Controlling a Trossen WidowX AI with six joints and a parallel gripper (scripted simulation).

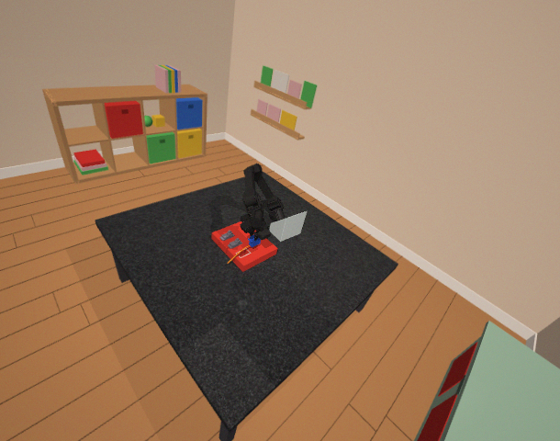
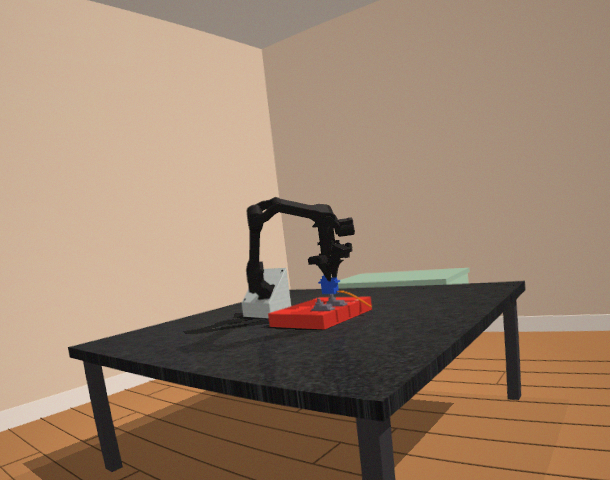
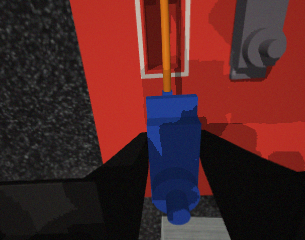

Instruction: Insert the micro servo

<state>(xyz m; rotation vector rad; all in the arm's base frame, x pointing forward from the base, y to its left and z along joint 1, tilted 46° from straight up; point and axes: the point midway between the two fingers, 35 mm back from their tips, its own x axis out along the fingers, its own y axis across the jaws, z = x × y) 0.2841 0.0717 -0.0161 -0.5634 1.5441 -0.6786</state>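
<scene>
Blue micro servo [image 3: 172, 145] in tool [image 3: 173, 165], cable [image 3: 165, 45] end toward marked pocket [image 3: 162, 40].

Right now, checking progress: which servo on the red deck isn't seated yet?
The blue micro servo, held in the gripper; the grey servos sit in pockets.

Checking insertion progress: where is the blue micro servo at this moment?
The blue micro servo is clamped in the gripper, held above the red deck just short of the white-outlined pocket; its orange cable runs over that pocket.
</scene>
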